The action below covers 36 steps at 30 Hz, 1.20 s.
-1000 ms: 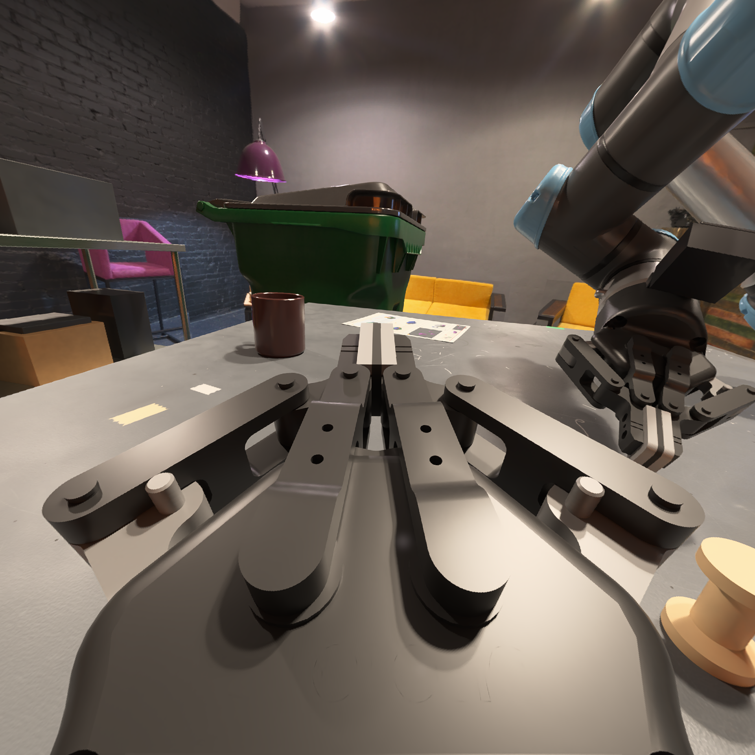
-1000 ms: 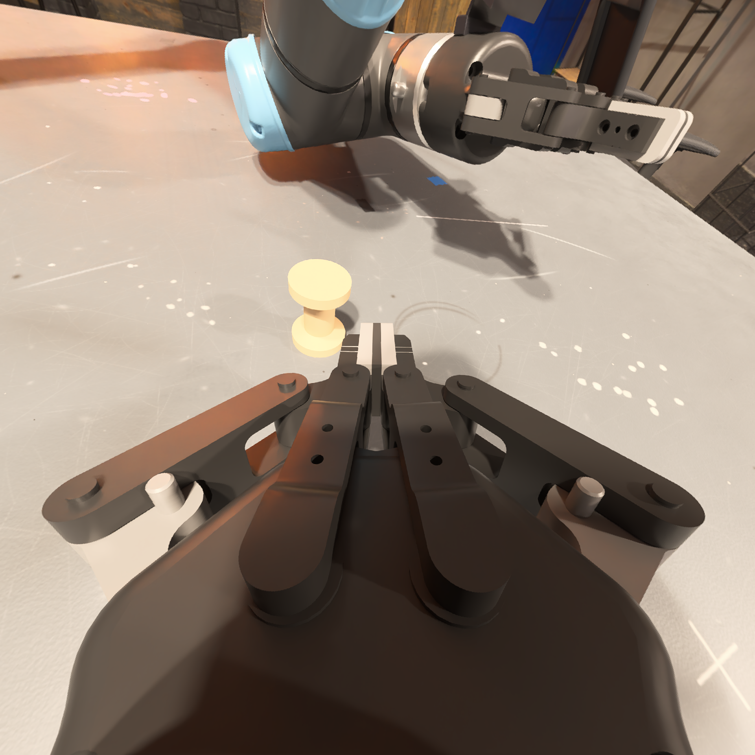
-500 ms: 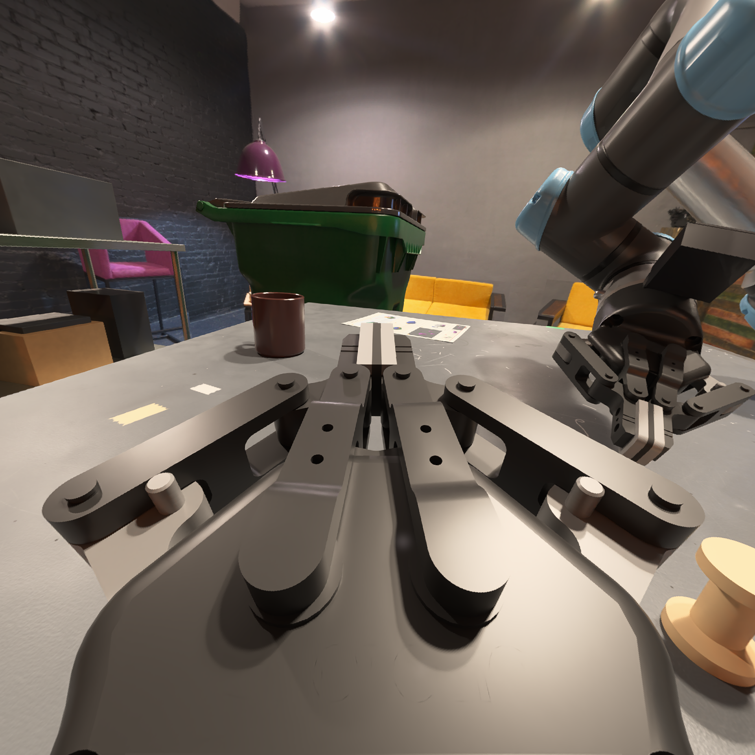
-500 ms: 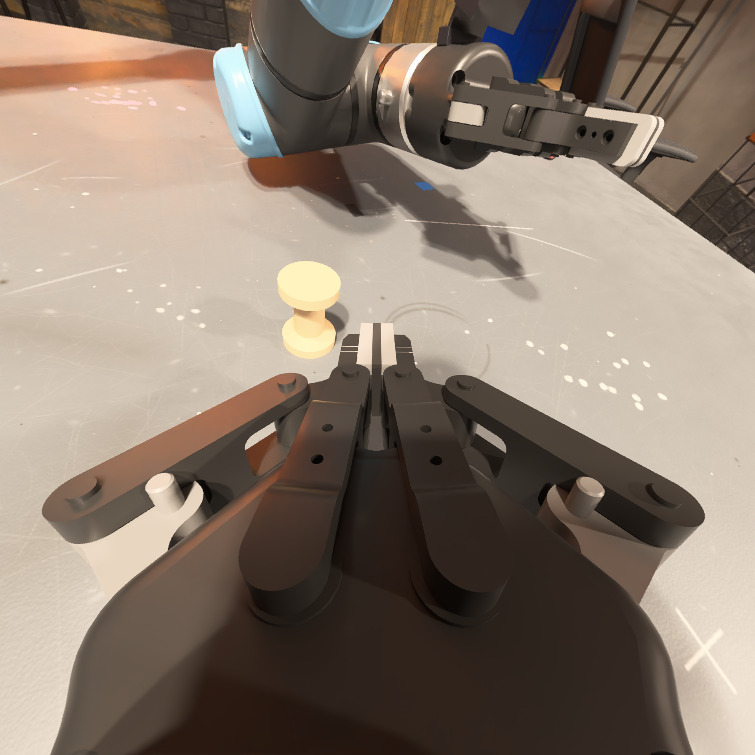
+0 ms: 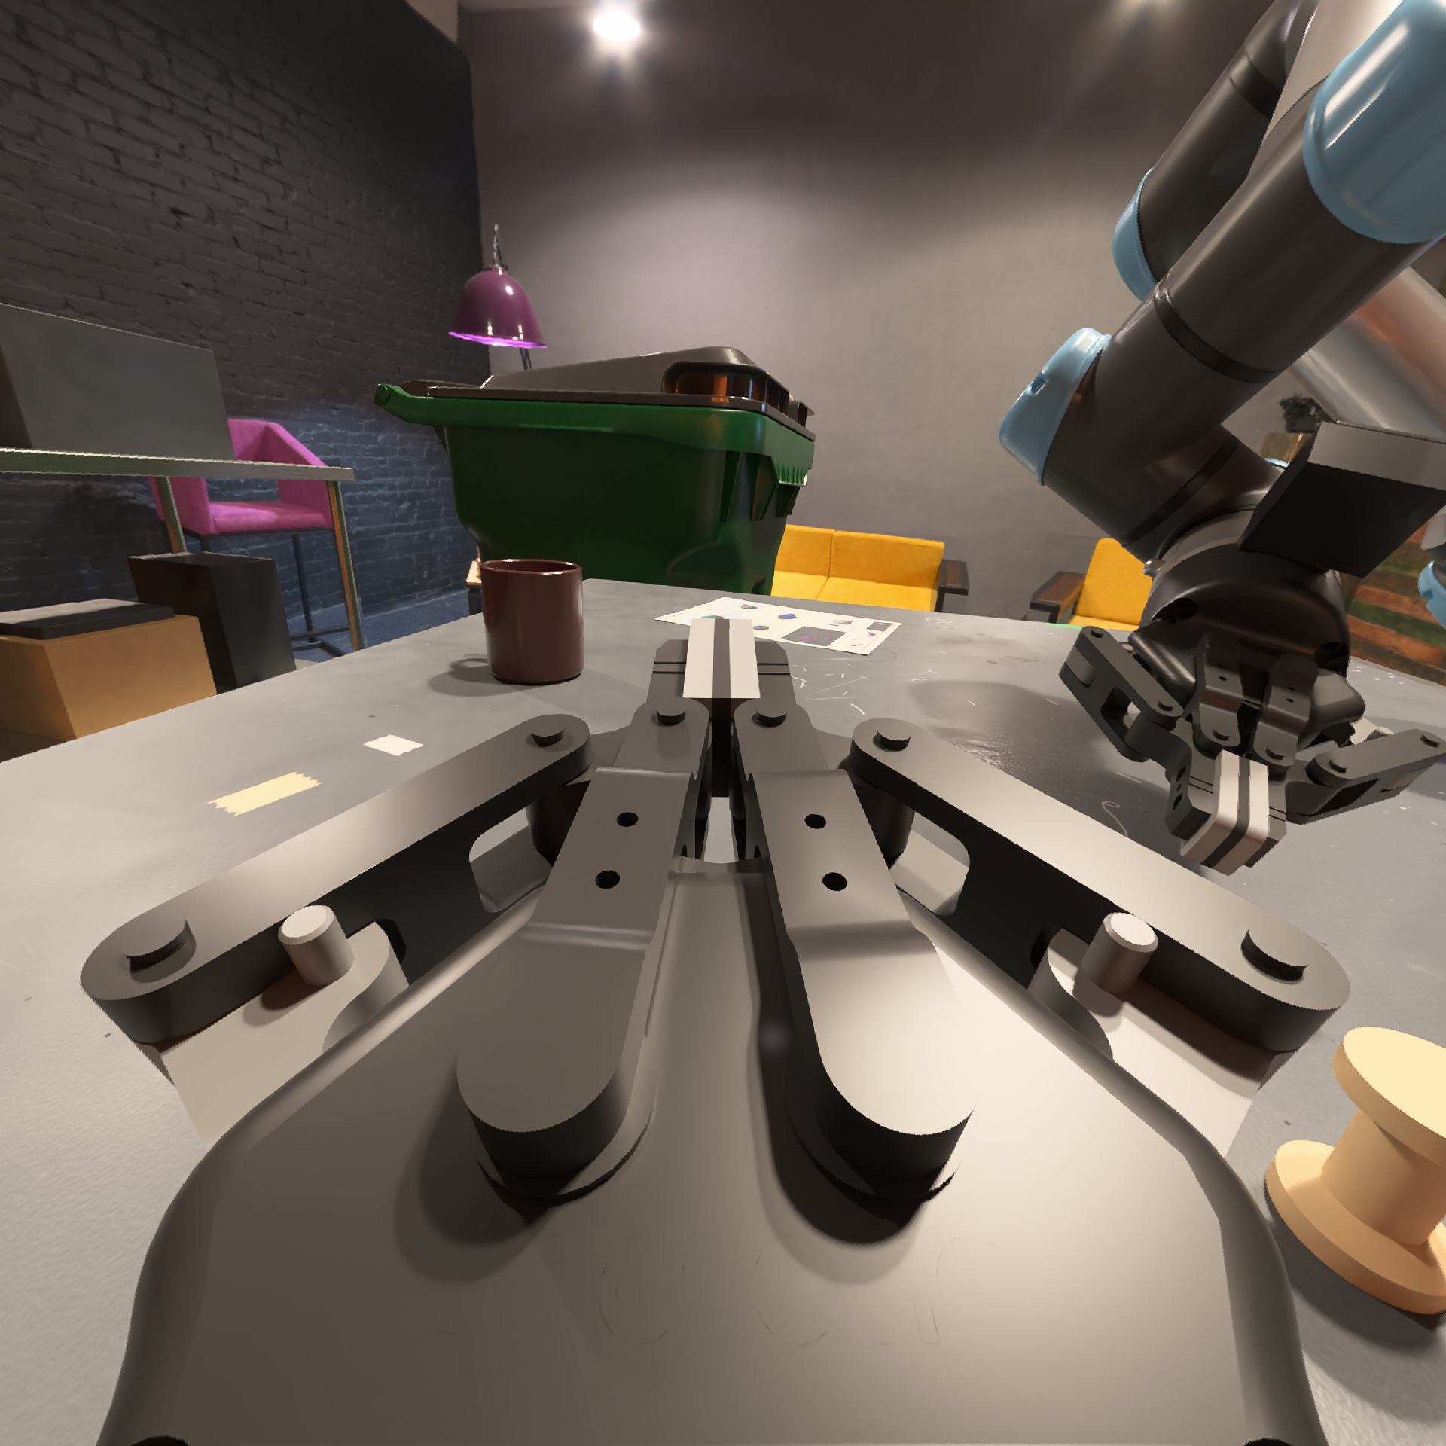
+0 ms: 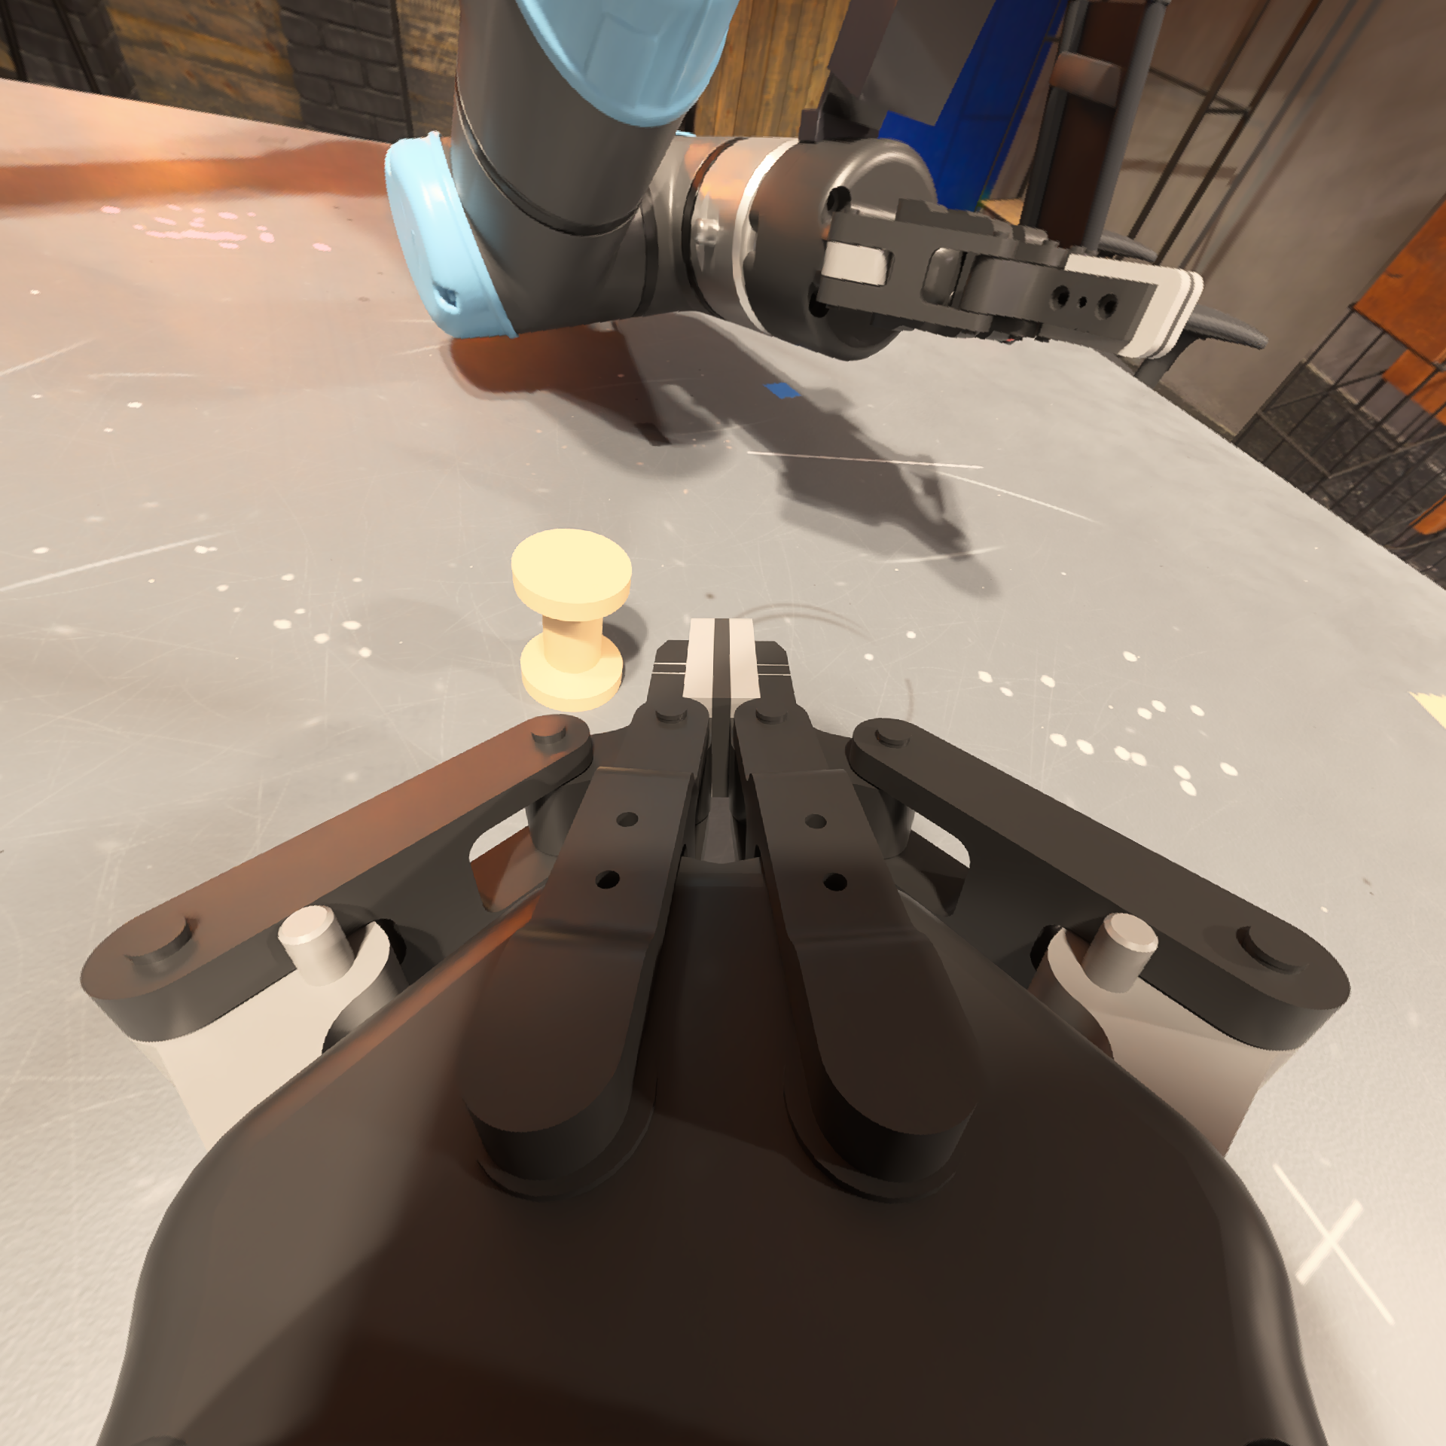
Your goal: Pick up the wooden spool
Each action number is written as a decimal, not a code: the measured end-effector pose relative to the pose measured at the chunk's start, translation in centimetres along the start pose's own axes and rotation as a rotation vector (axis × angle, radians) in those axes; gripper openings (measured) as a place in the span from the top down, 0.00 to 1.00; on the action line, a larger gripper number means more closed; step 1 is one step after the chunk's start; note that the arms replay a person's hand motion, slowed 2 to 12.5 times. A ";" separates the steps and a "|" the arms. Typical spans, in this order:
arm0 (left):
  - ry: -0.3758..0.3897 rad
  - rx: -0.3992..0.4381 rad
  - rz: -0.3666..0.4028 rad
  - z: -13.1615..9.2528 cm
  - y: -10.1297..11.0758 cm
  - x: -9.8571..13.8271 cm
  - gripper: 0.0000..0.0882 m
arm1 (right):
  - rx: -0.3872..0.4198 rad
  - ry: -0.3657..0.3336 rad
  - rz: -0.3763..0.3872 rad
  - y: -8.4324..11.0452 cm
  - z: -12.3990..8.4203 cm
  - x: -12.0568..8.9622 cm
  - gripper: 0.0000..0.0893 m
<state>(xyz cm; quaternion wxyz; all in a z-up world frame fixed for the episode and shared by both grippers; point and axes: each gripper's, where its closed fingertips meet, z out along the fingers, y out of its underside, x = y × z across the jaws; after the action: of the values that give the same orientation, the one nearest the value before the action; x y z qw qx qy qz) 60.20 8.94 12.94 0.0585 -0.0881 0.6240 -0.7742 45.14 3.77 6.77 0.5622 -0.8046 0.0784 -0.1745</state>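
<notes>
The pale wooden spool (image 6: 571, 618) stands upright on the grey table (image 6: 235, 485), just left of and slightly beyond my right gripper (image 6: 720, 657), which is shut and empty. The spool also shows at the lower right edge of the left wrist view (image 5: 1377, 1158). My left gripper (image 5: 721, 657) is shut and empty, held level above the table, and shows side-on in the right wrist view (image 6: 1166, 309). My right gripper shows in the left wrist view (image 5: 1232, 821), pointing down at the table.
A dark brown mug (image 5: 533, 620) stands on the table ahead left of my left gripper. A printed sheet (image 5: 782, 622) lies near the far edge. Tape pieces (image 5: 266, 790) lie at left. A green bin (image 5: 626, 477) stands beyond the table.
My right gripper has drawn back and tilted, so the spool sits a little farther left and the left arm sits lower in its view. The left gripper has not moved.
</notes>
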 end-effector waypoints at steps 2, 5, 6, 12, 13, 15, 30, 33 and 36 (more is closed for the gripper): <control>0.000 0.000 0.000 0.0 0.0 0.0 1.00 | 0.008 0.010 0.001 -0.1 0.0 0.2 1.00; 0.002 -0.001 0.001 0.0 0.0 0.0 1.00 | 0.022 0.025 0.005 -0.2 -0.1 0.4 1.00; 0.003 -0.001 0.001 0.0 0.0 0.0 1.00 | 0.028 0.030 0.006 -0.3 -0.2 0.5 1.00; 0.019 0.000 0.008 0.0 0.0 0.3 0.97 | 0.065 0.075 0.019 -0.7 -0.5 1.3 1.00; 0.025 0.000 0.011 0.0 0.0 0.4 0.96 | 0.072 0.083 0.022 -0.7 -0.6 1.4 1.00; 0.038 -0.002 0.015 0.0 0.0 0.6 0.93 | 0.085 0.100 0.030 -0.8 -0.7 1.8 1.00; 0.150 -0.044 0.035 0.1 0.5 2.6 0.72 | 0.170 0.192 0.090 -1.4 -1.8 3.7 1.00; 0.189 -0.062 0.021 0.1 0.8 3.4 0.65 | 0.180 0.194 0.105 -1.5 -1.9 3.9 1.00; 0.240 -0.084 0.005 0.0 1.0 4.5 0.59 | 0.189 0.191 0.119 -1.5 -2.1 4.0 1.00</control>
<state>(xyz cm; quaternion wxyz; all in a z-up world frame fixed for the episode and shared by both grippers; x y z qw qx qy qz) 55.75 7.78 12.24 -0.0186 0.0043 0.6584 -0.7524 47.96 1.23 9.59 0.6348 -0.7217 0.1623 -0.2234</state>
